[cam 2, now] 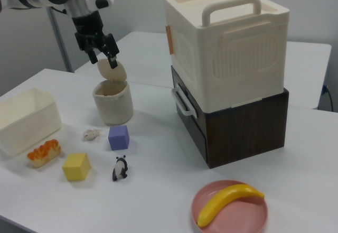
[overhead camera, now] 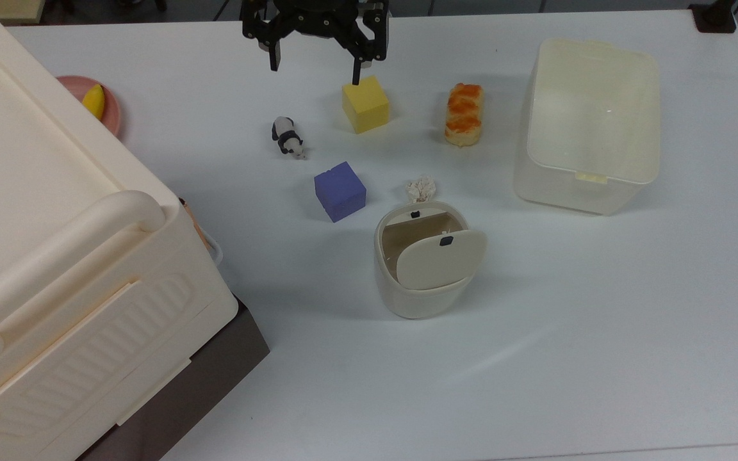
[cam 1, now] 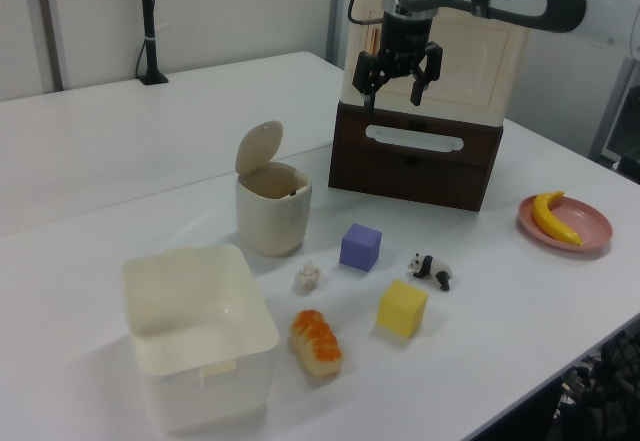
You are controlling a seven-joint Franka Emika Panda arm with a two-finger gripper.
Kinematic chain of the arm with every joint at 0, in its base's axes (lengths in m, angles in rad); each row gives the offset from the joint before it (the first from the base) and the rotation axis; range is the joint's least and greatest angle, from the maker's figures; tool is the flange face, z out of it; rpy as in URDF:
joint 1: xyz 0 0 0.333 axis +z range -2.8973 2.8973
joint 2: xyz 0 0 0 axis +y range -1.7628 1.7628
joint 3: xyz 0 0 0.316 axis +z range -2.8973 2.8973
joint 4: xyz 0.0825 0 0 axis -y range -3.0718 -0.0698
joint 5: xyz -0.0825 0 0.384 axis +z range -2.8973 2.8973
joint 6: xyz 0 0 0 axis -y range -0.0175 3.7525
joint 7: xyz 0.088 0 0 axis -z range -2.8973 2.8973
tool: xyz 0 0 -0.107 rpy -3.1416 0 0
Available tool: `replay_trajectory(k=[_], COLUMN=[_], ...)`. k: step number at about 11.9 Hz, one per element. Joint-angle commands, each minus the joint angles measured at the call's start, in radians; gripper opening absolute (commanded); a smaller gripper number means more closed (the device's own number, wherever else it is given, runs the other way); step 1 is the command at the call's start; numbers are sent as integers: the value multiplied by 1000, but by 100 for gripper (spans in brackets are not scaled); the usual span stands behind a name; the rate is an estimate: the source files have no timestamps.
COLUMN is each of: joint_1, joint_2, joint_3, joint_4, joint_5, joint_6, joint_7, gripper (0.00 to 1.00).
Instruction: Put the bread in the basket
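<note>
The bread (overhead camera: 464, 114), a small loaf with an orange-glazed top, lies on the white table between the yellow cube (overhead camera: 365, 104) and the basket (overhead camera: 567, 192). The basket is a cream-white rectangular tub with nothing inside; it also appears as the basket (cam 1: 200, 401) and basket (cam 2: 26, 122). The bread (cam 1: 316, 341) rests just beside the tub's wall, as does the bread (cam 2: 44, 152). My gripper (overhead camera: 315, 72) hangs open and empty high above the table, to the top view's left of the bread, near the yellow cube. The gripper (cam 1: 392, 96) and gripper (cam 2: 103, 61) hold nothing.
A purple cube (overhead camera: 339, 191), a toy panda (overhead camera: 287, 136) and a crumpled paper ball (overhead camera: 421, 187) lie mid-table. A round bin with a swing lid (overhead camera: 425, 266) stands near them. A large ribbed box (cam 2: 227, 43) sits on a brown drawer unit. A banana lies on a pink plate (cam 2: 211, 212).
</note>
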Motion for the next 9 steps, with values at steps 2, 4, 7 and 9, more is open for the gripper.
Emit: replay_trajectory(k=[2, 4, 7, 9], joint_1=[16, 30, 32, 32], joint_2=[-80, -105, -113, -111], joint_3=[1, 1, 5, 8], joint_4=[-70, -91, -102, -102], joint_5=[-16, -14, -14, -14], joint_6=[6, 6, 6, 6], joint_7=[-16, -16, -14, -14], gripper=[100, 100, 100, 100])
